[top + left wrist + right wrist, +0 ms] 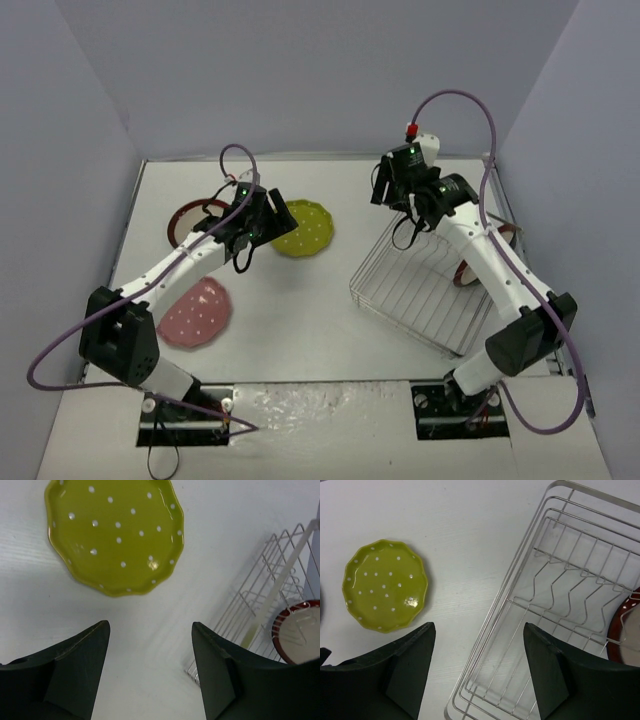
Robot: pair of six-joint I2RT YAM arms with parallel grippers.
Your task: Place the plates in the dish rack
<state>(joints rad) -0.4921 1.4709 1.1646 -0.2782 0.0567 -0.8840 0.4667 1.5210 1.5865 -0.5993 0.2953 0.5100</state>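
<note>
From the top view, the dish rack (pixel 412 290), a square frame of thin silver wire, sits on the white surface (pixel 300 330) under the right arm. The scalloped yellow-green plate (pixel 305 228) lies flat between the two arms. The pink plate (pixel 195 312), dotted white, lies near the left arm's base. One dark-red-rimmed plate (pixel 185 220) is partly hidden behind the left arm. Bits of a second red rim (pixel 463 272) show at the rack's right side beneath the right arm. The left end effector (pixel 265 215) hangs just beside the yellow-green plate, and the right end effector (pixel 385 185) hangs over the rack's far corner.

The left wrist view adds what the top view cannot. Its end effector (pixel 150 627) is spread wide and empty above bare surface. The glossy yellow-green plate (pixel 115 535) lies ahead, and rack wires (pixel 270 585) cross a beige-centred red plate (pixel 297 635).

In the right wrist view, that end effector (pixel 479 627) is likewise released and holds nothing, over the rack's rim (pixel 515 600). Wavy prongs (pixel 570 587) stand inside. The red plate (pixel 622 635) shows at the edge, and I cannot tell whether it is inside or beyond the rack.
</note>
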